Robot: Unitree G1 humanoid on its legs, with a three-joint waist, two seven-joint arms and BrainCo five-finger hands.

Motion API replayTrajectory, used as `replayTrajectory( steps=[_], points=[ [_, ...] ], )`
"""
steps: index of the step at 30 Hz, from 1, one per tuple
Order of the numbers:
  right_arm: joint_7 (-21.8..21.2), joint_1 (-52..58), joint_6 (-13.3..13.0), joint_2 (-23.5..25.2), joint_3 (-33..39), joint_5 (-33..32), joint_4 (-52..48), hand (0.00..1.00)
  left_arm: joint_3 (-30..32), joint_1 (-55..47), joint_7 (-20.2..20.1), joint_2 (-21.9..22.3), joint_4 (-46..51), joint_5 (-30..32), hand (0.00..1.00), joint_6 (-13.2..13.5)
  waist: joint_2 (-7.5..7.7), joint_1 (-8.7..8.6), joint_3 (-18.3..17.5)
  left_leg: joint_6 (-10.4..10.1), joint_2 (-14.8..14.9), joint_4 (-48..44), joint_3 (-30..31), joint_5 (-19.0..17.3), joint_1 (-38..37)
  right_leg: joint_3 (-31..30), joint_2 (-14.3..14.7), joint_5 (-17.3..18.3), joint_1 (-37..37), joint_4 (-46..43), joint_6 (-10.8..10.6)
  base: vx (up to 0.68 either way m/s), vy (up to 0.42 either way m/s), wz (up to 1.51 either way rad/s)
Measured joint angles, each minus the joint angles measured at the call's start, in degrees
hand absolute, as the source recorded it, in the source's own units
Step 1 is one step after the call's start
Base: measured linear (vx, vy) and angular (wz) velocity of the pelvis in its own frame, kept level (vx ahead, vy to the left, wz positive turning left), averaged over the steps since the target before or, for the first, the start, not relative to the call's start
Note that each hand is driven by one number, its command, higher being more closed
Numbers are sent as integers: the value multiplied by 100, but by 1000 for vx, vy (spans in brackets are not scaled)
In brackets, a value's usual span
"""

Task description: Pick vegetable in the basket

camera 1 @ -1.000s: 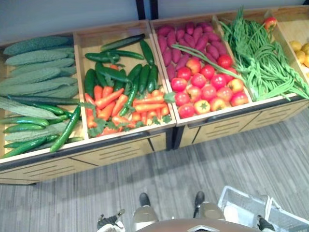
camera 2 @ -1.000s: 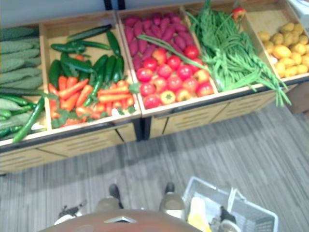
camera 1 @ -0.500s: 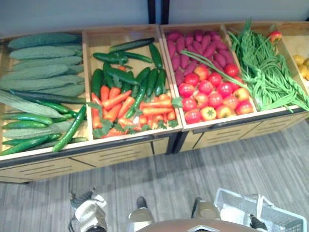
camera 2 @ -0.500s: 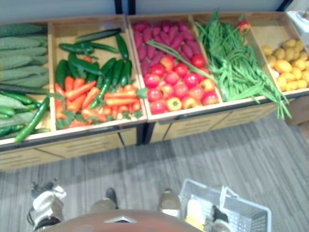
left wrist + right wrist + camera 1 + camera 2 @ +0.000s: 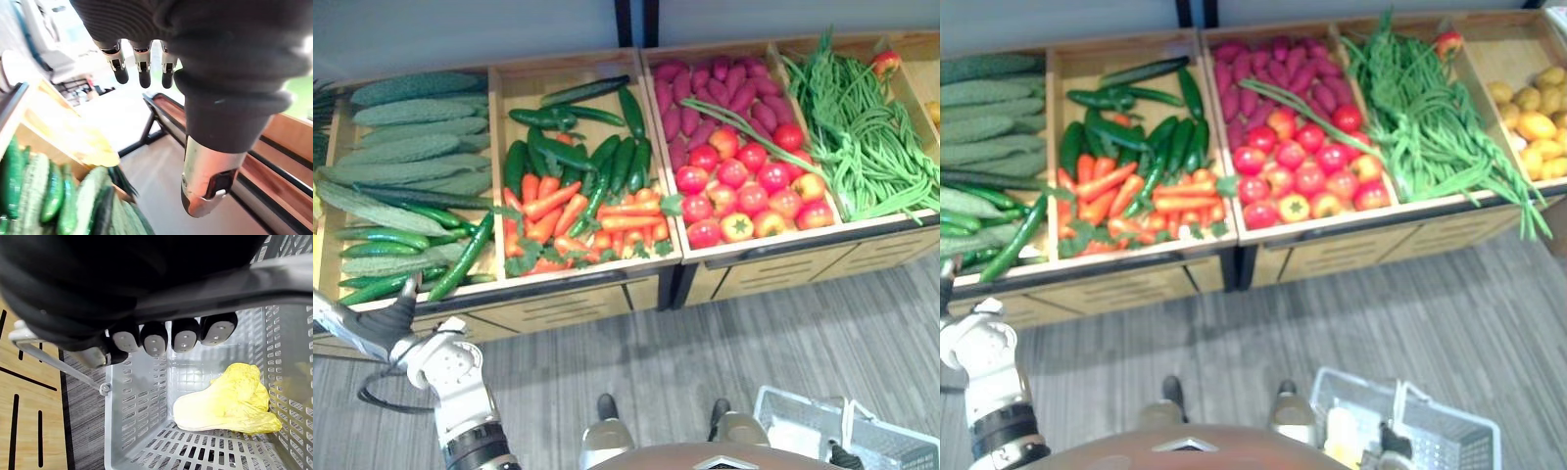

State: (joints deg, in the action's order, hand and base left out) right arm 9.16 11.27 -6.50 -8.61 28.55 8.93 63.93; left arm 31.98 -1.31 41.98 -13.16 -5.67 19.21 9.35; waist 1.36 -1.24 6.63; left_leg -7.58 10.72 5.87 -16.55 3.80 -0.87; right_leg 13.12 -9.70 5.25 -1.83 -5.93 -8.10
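A wooden stand holds crates of vegetables: pale green bumpy gourds and cucumbers (image 5: 401, 157) at the left, then dark cucumbers (image 5: 578, 157) above carrots (image 5: 568, 220). My left hand (image 5: 352, 323) is raised at the front edge of the leftmost crate, open with straight fingers (image 5: 142, 73) and holding nothing. My right hand (image 5: 166, 338) is shut on the grey handle (image 5: 274, 279) of a white mesh basket (image 5: 1449, 441) low at my right. A pale yellow cabbage (image 5: 230, 401) lies in the basket.
Further right are purple sweet potatoes (image 5: 705, 93), red tomatoes (image 5: 749, 186), long green beans (image 5: 862, 137) and yellow fruit (image 5: 1533, 122). Grey striped floor (image 5: 754, 333) runs between me and the stand.
My left arm has risen from the bottom edge up and left to the front of the cucumber crate. The camera has shifted slightly. The right hand still holds the basket.
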Motion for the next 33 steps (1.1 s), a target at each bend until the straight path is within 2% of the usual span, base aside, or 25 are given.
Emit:
replayTrajectory(
  steps=[2, 6, 12, 14, 16, 20, 22, 33],
  points=[
    [-4, -35, -15, -27, -70, 8, -26, 100, -323, 94, -80, -443, -51, 176, 0, 6, -6, -10, 1, -14, 42, 0, -16, 5, 61, -3, 54, -40, -6, 102, 36, 16, -26, -4],
    [-70, -118, -61, -187, -204, 15, -89, 100, -1160, 314, -712, -1549, -846, 783, 0, 64, -69, -20, 26, -27, 42, -5, -187, 2, 187, -119, 72, -159, -154, 238, 37, 29, 5, -14],
    [-99, -384, -119, -298, -208, 195, -148, 100, -1981, 1000, -1518, -2240, -2020, 1108, 0, 2, -144, -33, 127, -27, 35, -35, -534, 3, 281, -452, 102, -330, -425, 385, 52, 37, 5, -29],
    [-98, -441, -121, -312, -273, 231, -240, 100, -2293, 1165, -1576, -2468, -2083, 1270, 0, 2, -156, -41, 203, -27, 40, -35, -642, 3, 288, -548, 115, -356, -499, 387, 50, 1, -3, -28],
    [-95, -513, -173, -390, -435, 230, -308, 100, -2713, 1391, -1597, -2796, -2170, 1736, 0, 14, -188, -75, 256, -27, 56, -36, -713, 4, 398, -649, 143, -411, -679, 387, 59, -14, -9, -26],
    [-96, -549, -203, -423, -519, 228, -477, 100, -3149, 1636, -1787, -2972, -2247, 1985, 0, 149, -236, -179, 353, -26, 59, -36, -814, 8, 472, -742, 154, -467, -813, 391, 62, 2, -7, -13],
    [-91, -543, -226, -426, -563, 223, -483, 100, -3291, 1730, -1841, -2983, -2252, 1985, 0, 259, -236, -175, 354, -26, 67, -36, -850, 8, 481, -762, 163, -485, -849, 390, 75, 14, -7, -9],
    [-48, -550, -299, -457, -713, 223, -634, 100, -3842, 1990, -1971, -2990, -2251, 1924, 0, 400, -264, -153, 436, -33, 63, -37, -935, 27, 614, -836, 160, -507, -1075, 294, 70, -1, -3, -2]
  ],
)
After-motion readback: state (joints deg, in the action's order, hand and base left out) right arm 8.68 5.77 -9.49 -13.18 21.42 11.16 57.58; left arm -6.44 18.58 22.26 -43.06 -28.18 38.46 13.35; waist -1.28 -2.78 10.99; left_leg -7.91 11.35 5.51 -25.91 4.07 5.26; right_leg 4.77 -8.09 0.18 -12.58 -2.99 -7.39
